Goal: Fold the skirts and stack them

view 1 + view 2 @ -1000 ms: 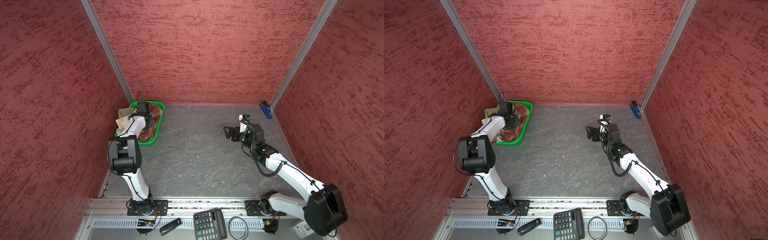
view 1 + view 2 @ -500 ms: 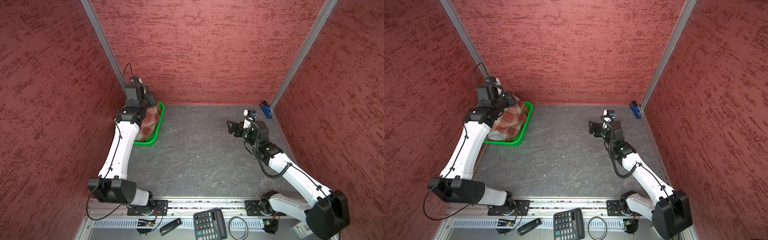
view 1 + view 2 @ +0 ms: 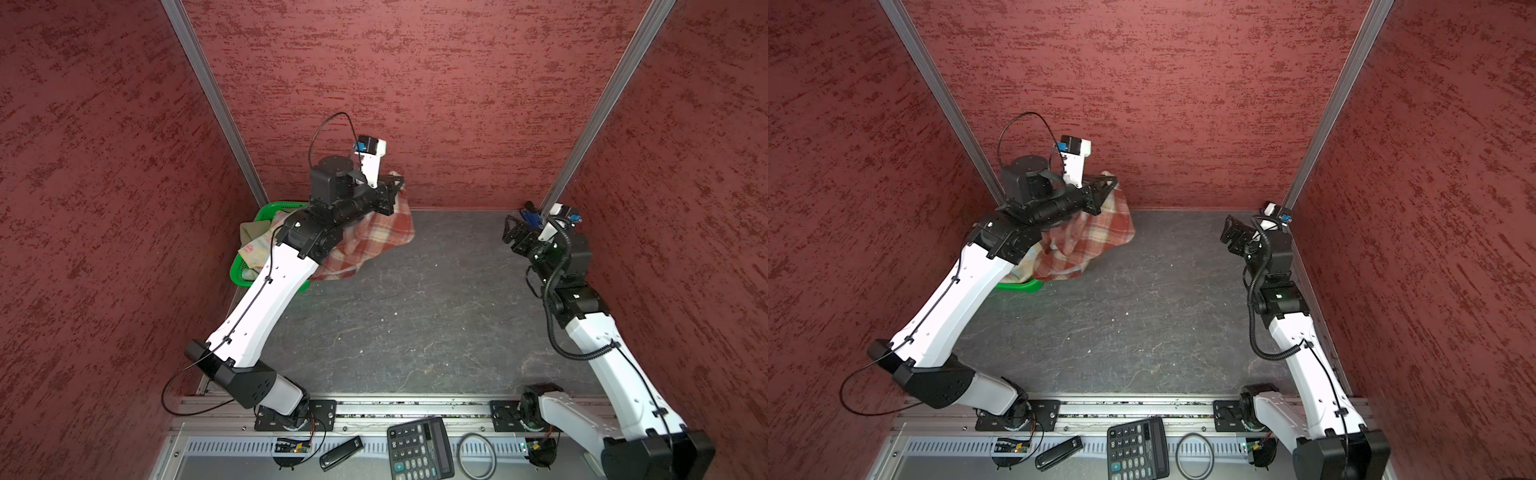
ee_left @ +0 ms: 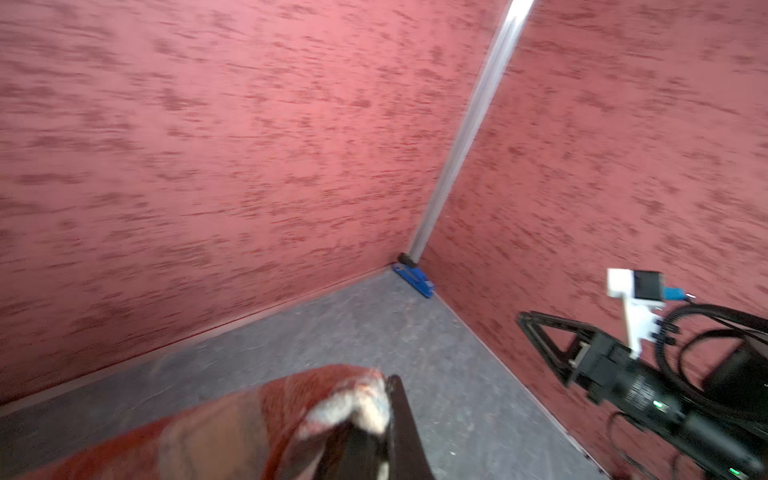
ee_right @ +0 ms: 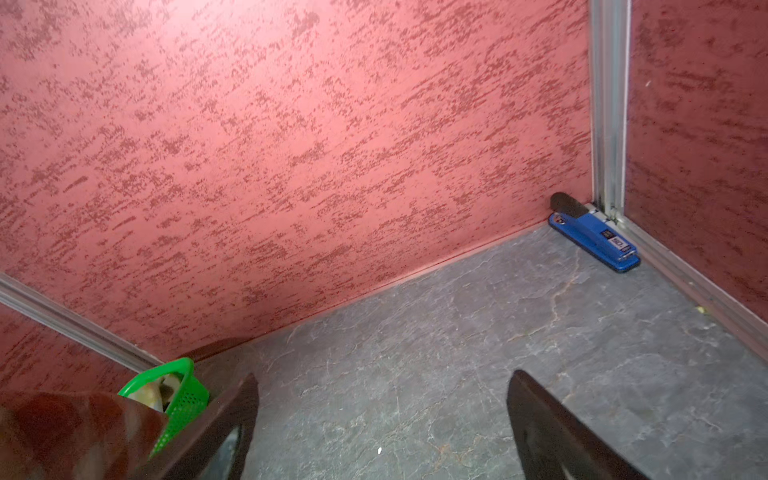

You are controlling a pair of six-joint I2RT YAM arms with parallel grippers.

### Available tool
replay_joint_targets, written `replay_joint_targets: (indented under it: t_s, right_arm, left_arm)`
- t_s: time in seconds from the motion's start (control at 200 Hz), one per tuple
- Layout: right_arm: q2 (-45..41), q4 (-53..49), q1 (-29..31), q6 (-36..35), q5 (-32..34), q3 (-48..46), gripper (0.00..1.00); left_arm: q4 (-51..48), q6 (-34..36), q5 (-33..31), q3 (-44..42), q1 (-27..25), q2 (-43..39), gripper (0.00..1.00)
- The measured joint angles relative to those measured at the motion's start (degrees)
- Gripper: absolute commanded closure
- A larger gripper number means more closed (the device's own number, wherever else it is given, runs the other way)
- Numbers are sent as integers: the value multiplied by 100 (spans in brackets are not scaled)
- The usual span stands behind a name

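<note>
Here L gripper (image 3: 395,185) pinches soft plaid skirt (image 3: 382,237) aloft; R gripper (image 3: 513,230) gapes wide, empty.

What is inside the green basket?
An olive-khaki skirt and a pastel floral skirt lie inside the green basket. The left arm and the hanging plaid skirt cover the rest of it.

The left arm (image 3: 266,307) and right arm (image 3: 615,374) are showing white link shells between black joints. A thin black cable (image 3: 338,113) is looping at upper centre; a coiled black cord (image 3: 586,355) is trailing at right.
</note>
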Motion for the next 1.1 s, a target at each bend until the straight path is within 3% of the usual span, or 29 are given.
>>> replay_joint_targets:
  t_s: [0.13, 0.175, 0.25, 0.336, 0.361, 0.391, 0.566, 0.691, 0.922, 1.102]
  right_arm:
    - [-188, -140, -173, 83, 66, -4, 6]
    - [-258, -186, -229, 120, 85, -22, 6]
    - [-378, -264, -308, 157, 98, -85, 6]
    - [-470, -378, -369, 157, 109, -140, 6]
    - [-476, -407, -382, 138, 111, -142, 6]
    - [-474, -446, -396, 118, 109, -140, 6]
    - [-317, -667, -415, -140, -151, -140, 9]
    - [-57, -726, -413, -229, -503, -223, 13]
    - [732, -748, -164, -223, -1080, -817, 18]
    - [1580, -728, 380, -328, -1084, -850, 20]
  left_arm:
    - [289, -170, 404, 280, -236, 688, 100]
    - [332, -251, 529, 433, -278, 1069, 82]
    - [278, -367, 686, 796, -306, 1744, 36]
    - [216, -492, 761, 1106, -295, 2406, 21]
    - [164, -555, 776, 1119, -271, 2527, 8]
    - [98, -592, 782, 1117, -227, 2618, 1]
    - [-376, -813, 619, 1062, 293, 2717, 1]
    - [-376, -809, 448, 339, 610, 2446, 0]
    - [-280, -922, 302, -1366, 555, 2295, 2]
    - [-76, -1156, 319, -2050, 531, 2295, 3]
